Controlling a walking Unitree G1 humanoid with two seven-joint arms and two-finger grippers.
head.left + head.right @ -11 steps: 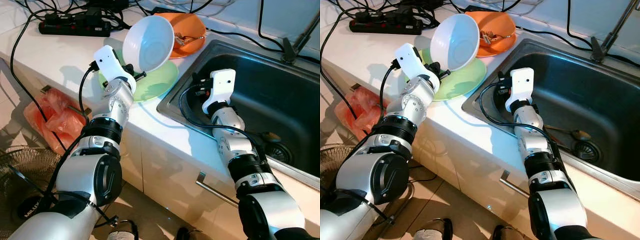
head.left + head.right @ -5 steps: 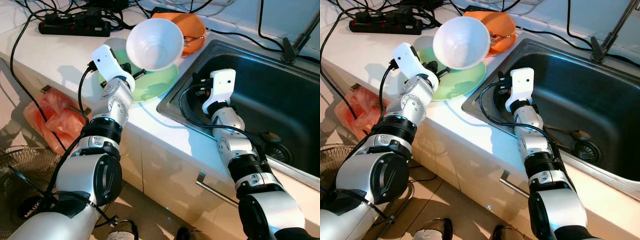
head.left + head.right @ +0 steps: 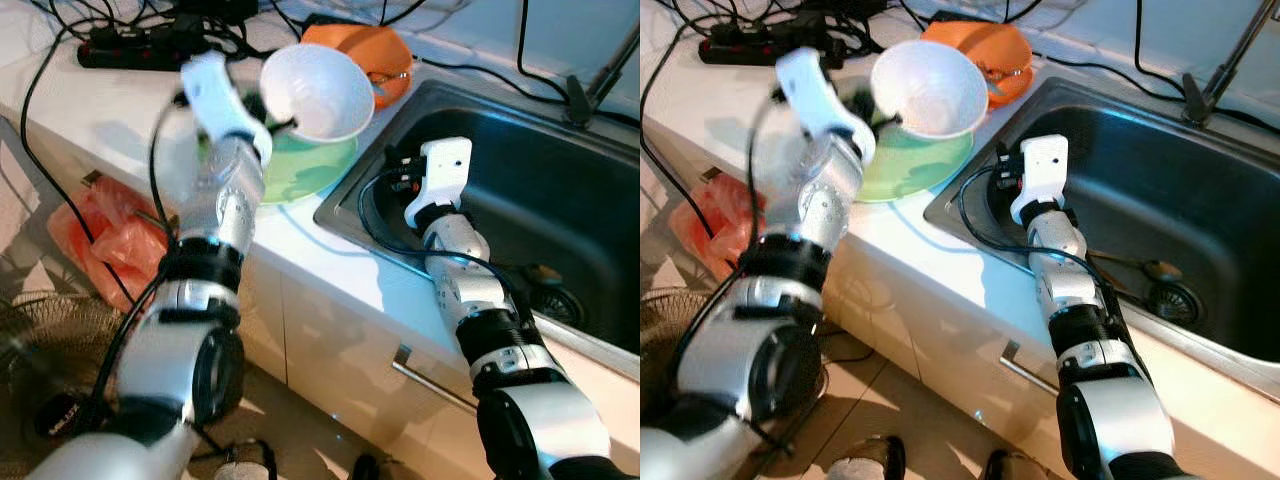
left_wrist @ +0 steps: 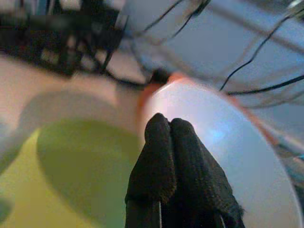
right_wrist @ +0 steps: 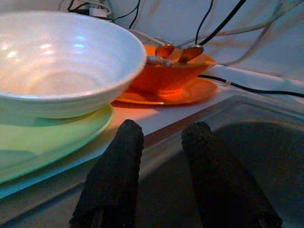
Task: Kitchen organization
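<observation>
Upper centre, the raised left gripper (image 4: pixel 173 156) is closed beside the white bowl (image 3: pixel 316 92), above the green plate (image 3: pixel 305 165). The right gripper (image 5: pixel 161 156), fingers parted and empty, reaches over the sink (image 3: pixel 520 190).

Head stereo looks down at counter (image 3: pixel 120 110), sink (image 3: pixel 560 190); wrist cameras close, sharing white bowl (image 5: pixel 61 61).

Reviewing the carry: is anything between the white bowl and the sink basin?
Nothing visible blocks it. The white bowl rests on the green plate; the sink lies beyond, where the right tool hangs open.
</observation>
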